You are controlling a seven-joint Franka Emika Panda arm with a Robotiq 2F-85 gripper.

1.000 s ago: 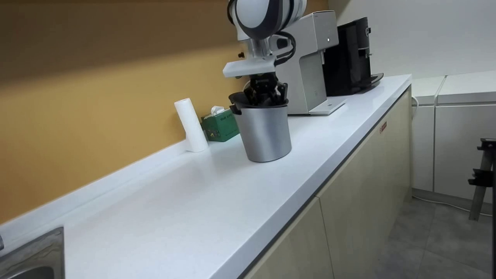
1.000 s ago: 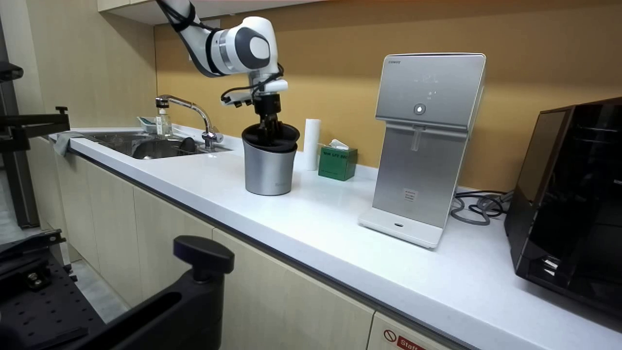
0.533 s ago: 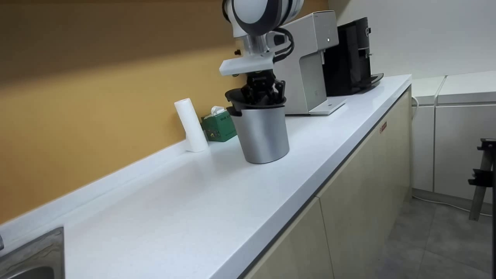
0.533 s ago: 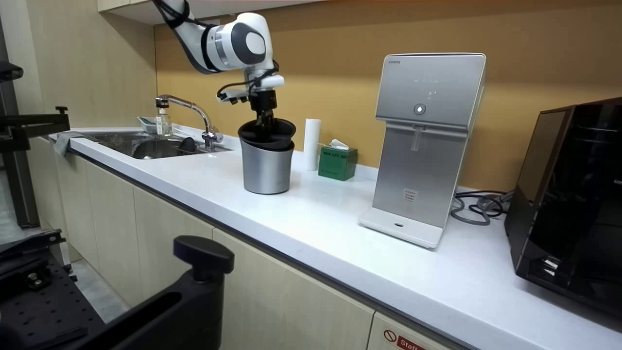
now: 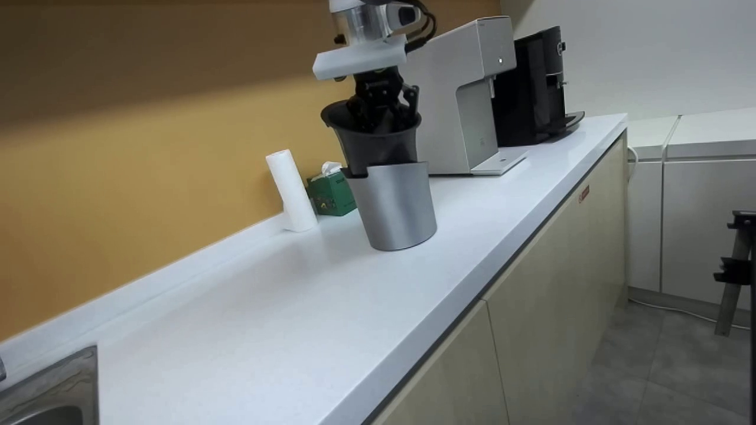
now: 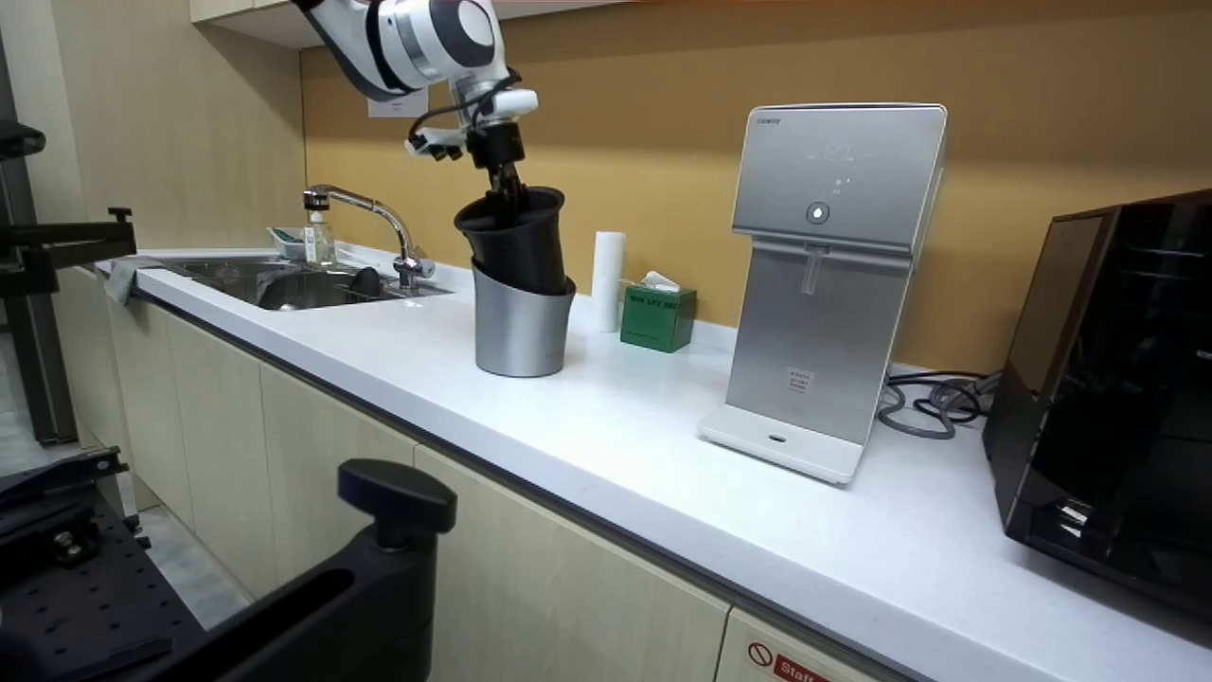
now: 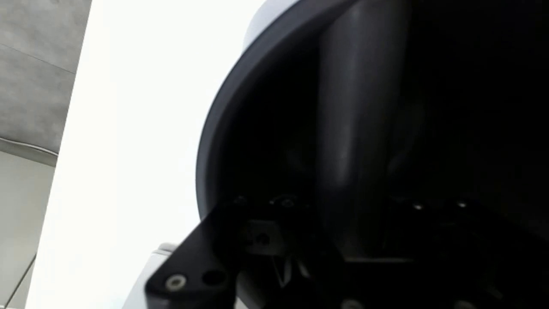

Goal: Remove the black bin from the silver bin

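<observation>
Orange-tan wall (image 5: 147,177) behind a white counter (image 5: 248,330) in both exterior views. Silver bin (image 5: 396,209) stands on the counter, near the middle of the frame in an exterior view (rim looks slanted). Black bin (image 5: 381,147) sits partway out of it: mouth and upper body above the silver rim, base end hidden inside, leaning a bit with its top toward frame left. Walls touching or not, can't tell. Gripper (image 5: 384,115) points down into the black bin's mouth, fingers (image 7: 195,262) grasping that bin; exact contact spot lost in the dark. Wrist view: black rim and dark interior fill middle and right, finger links along the bottom. Robot arm (image 6: 431,38) reaches in from upper left in an exterior view. Paper roll (image 6: 608,284) and green tissue box (image 6: 658,319) side by side near the wall, right of the bins; grey water dispenser (image 6: 824,332) further right, black appliance (image 6: 1117,407) at right edge. Faucet (image 6: 411,270) and sink (image 5: 65,378) toward frame left.
</observation>
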